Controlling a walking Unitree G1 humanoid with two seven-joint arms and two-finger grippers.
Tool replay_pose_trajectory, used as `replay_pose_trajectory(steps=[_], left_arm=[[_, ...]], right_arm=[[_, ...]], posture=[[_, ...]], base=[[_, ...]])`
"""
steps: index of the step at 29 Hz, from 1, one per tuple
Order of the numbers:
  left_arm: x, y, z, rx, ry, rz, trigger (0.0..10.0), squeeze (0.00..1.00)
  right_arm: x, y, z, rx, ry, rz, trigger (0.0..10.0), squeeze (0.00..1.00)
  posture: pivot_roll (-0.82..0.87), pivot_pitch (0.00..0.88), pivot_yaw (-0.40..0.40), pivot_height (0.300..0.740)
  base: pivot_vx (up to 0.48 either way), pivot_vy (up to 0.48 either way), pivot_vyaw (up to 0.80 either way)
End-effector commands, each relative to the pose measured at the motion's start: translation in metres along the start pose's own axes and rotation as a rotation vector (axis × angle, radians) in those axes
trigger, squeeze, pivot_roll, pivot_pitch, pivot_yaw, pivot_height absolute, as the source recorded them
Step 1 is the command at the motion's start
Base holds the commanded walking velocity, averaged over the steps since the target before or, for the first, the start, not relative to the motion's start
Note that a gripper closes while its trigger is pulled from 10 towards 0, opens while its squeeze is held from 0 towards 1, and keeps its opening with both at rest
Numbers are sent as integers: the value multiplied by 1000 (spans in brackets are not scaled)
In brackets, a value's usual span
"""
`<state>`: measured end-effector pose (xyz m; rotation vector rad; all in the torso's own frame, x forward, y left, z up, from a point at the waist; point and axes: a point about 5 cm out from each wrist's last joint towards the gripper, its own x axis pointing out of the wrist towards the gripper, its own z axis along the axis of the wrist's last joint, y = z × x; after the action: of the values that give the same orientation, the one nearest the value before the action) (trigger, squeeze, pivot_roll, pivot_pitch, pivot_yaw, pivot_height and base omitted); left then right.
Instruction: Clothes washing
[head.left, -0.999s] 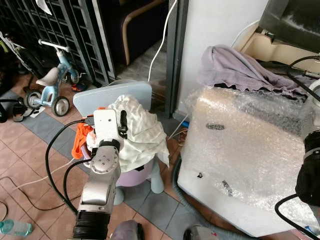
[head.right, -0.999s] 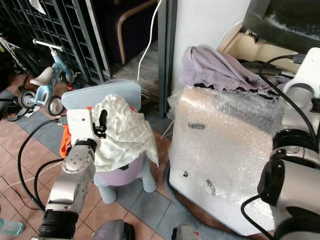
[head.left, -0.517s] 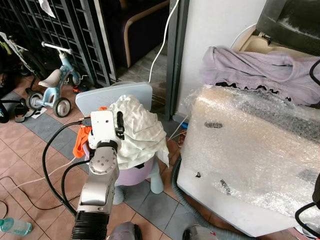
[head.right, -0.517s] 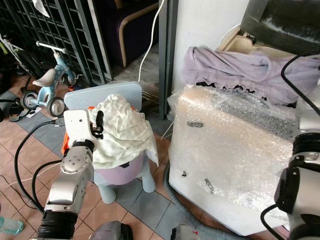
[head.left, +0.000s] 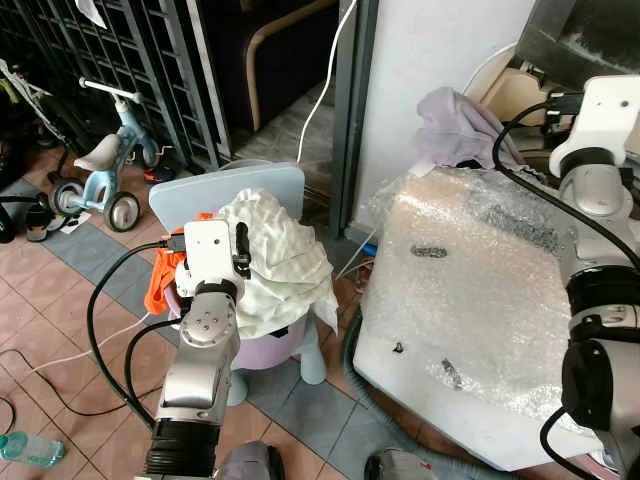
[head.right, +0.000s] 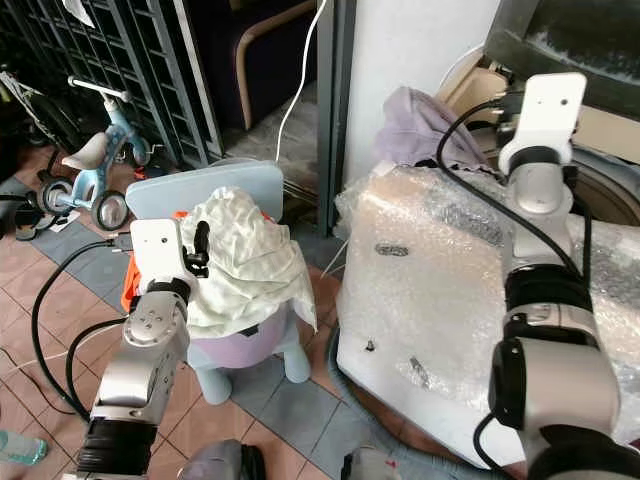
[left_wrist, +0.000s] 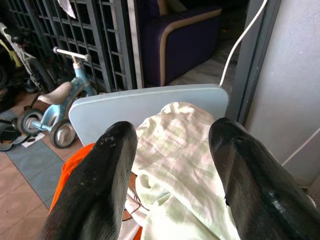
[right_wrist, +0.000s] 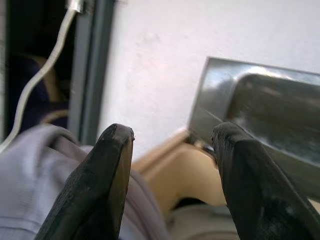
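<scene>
The right claw (right_wrist: 167, 170) now hangs open and empty over the machine's far corner, risen since a moment ago. Just below and beside it, the grey garment (head.left: 455, 125), earlier spread wide, lies bunched into a small heap. The washing machine (head.left: 470, 300) sits beneath. The left claw (left_wrist: 172, 165) hovers open above the pale cloth (head.left: 285, 255) on the small chair (head.left: 215, 195); loading seems underway.

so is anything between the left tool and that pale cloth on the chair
Nothing visible. The left tool, fingers open, points straight at the pale cloth heaped on the chair, with only open air between them.
</scene>
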<state>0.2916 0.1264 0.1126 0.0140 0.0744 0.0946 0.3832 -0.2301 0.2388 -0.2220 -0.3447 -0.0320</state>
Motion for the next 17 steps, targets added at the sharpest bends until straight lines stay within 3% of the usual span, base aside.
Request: replay_pose_trajectory(steps=[1,7,8,10,12,14,16,17], left_arm=[[0,-1,0,7,3,-3,10000,0],[1,0,0,8,1,-3,10000,0],[1,-1,0,7,0,-3,10000,0],[1,-1,0,7,0,-3,10000,0],[0,-2,0,7,0,-5,10000,0],[0,-2,0,7,0,-5,10000,0],[0,-2,0,7,1,-4,10000,0],[0,-2,0,7,1,-2,10000,0]], right_arm=[[2,23,18,46,-104,150,10000,0],[-1,49,11,90,-69,261,10000,0],[-2,58,1,42,-6,299,10000,0],[-2,61,-3,7,23,308,10000,0],[-3,67,-19,-65,128,322,10000,0],[-5,67,-31,-94,210,317,10000,0],[-8,59,-44,-104,310,247,10000,0],[-10,49,-54,-81,395,156,10000,0]], posture=[[-12,33,26,740],[-10,30,23,740],[-9,30,22,740],[-9,30,22,740],[-9,30,22,740],[-7,30,21,740],[-6,31,19,740],[-4,31,17,740]], base=[[0,0,0],[0,0,0],[0,0,0],[0,0,0],[0,0,0],[0,0,0],[0,0,0],[0,0,0]])
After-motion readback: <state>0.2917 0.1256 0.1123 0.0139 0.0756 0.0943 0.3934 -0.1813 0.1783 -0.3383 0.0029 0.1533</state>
